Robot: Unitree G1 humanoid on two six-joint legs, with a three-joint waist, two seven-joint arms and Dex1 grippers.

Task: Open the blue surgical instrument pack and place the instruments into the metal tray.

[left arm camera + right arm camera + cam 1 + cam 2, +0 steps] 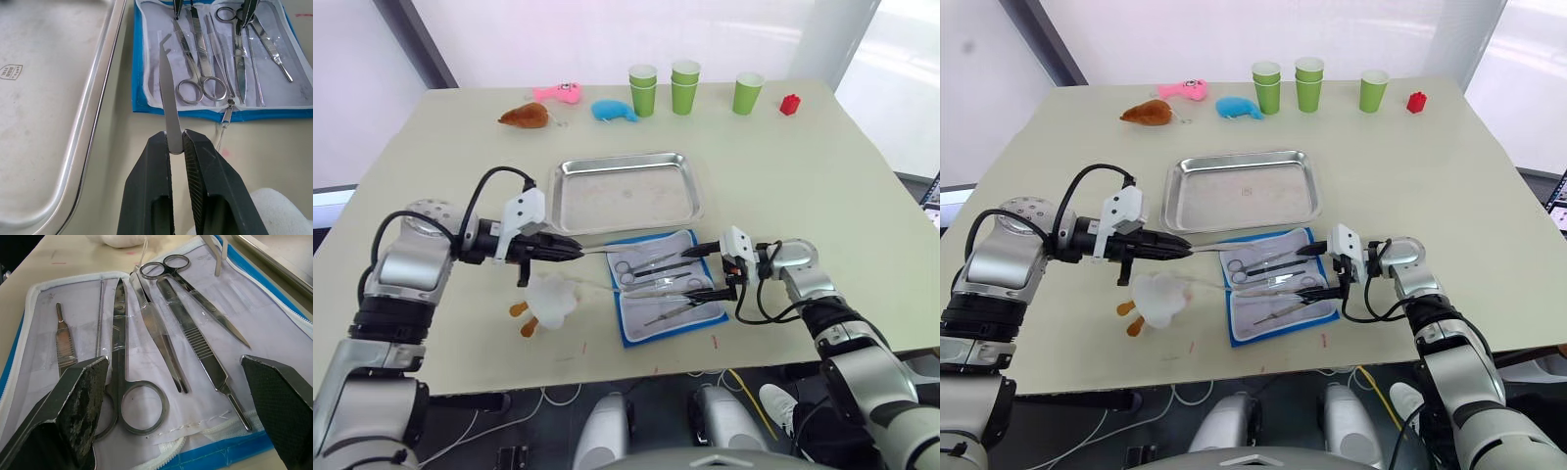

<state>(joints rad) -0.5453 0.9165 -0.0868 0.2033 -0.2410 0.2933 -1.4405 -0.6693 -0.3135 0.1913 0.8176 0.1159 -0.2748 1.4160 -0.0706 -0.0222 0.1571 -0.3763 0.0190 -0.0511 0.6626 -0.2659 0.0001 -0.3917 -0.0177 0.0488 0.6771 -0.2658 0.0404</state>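
My left gripper (175, 143) pinched a thin, stiff, slippery tweezer (167, 93) by its end, near the tray (689, 191), while my right gripper (178, 382) hung wide open over the open pack (628, 329).

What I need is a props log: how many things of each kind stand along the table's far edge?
Green cups or cup stacks: 3
Small toys: 3
Red block: 1
Total: 7
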